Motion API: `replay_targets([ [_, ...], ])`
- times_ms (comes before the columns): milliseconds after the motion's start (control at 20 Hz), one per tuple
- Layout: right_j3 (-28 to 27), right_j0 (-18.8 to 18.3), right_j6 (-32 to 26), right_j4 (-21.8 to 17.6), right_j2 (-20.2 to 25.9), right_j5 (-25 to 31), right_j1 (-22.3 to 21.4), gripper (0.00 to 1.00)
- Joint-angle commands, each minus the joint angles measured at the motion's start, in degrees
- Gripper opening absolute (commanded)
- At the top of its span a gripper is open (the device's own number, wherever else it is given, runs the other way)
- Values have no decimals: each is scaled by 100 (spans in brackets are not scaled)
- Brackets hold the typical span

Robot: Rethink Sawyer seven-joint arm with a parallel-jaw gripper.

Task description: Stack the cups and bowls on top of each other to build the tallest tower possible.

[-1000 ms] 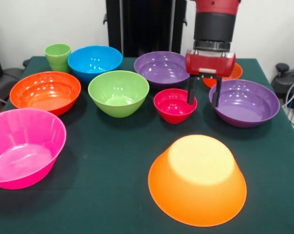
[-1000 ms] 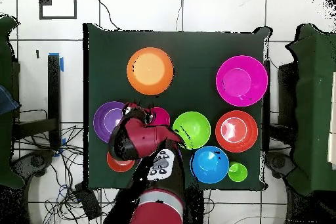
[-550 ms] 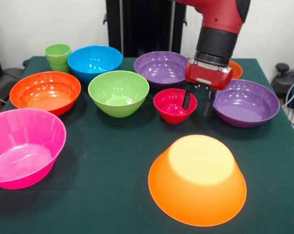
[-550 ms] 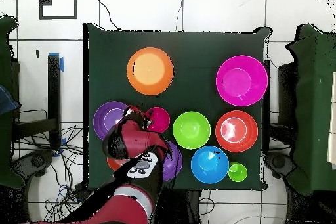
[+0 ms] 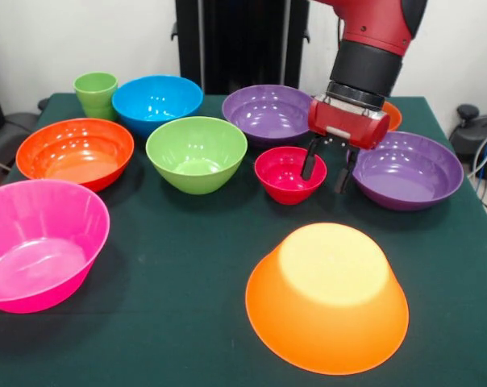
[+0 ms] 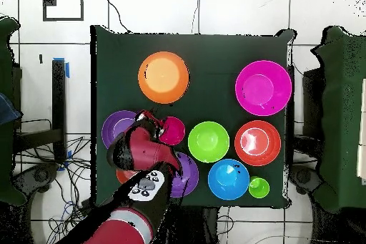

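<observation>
On green baize at the robot's table, laid out for tower-building and nothing yet stacked. Nearest the front camera, a large orange bowl (image 5: 327, 297) turned rim-down, presumably as the tower's base. At the left edge, a wide pink bowl (image 5: 40, 242); behind it, a red-orange bowl (image 5: 75, 151), a green bowl (image 5: 196, 152) and a blue bowl (image 5: 157, 102), all mouth-up and apart, so each can be picked singly. To the right, two purple bowls (image 5: 406, 168) (image 5: 268, 110), with another red-orange bowl (image 5: 391, 118) mostly hidden behind the arm. Between them, the gripper (image 5: 326, 164), fingers spread and empty, above the gap between the small magenta-red bowl (image 5: 288, 172) and the right purple bowl. At the far left corner, the light-green cup (image 5: 96, 93), upright just beside the blue bowl.
</observation>
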Motion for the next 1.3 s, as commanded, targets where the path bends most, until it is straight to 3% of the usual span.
replay_targets([
  [50,-365,15,952,477,262,-108,134,100],
  [400,-498,22,944,709,365,-99,184,100],
  [1050,-970,597,859,1819,-10,208,500,100],
  [1300,-1043,609,810,1969,10,218,564,100],
])
